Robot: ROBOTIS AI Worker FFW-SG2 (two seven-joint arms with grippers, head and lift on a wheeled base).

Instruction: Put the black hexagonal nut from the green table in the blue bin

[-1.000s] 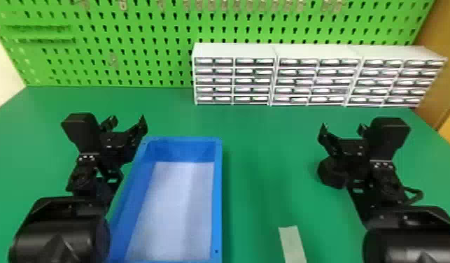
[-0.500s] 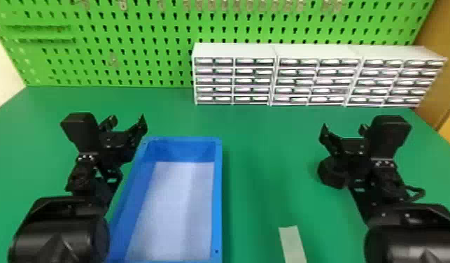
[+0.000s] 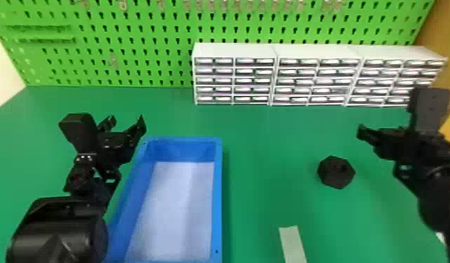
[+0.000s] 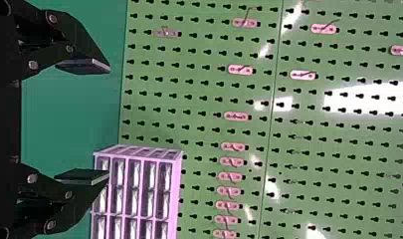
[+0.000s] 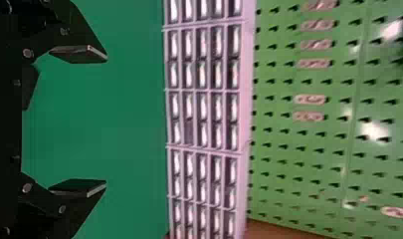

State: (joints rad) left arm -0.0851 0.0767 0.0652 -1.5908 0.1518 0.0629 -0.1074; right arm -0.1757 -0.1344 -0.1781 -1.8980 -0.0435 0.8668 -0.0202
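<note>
Bright light; white glare on the pegboard (image 4: 200,107); faint shadows.

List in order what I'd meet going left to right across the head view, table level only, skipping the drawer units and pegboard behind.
Left arm, blue bin, pale strip, black hexagonal nut, right arm.

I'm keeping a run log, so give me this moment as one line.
Black nut: on green table | blue bin: left of nut | right pincer: open, empty, near nut | left pincer: open, empty, by bin
</note>
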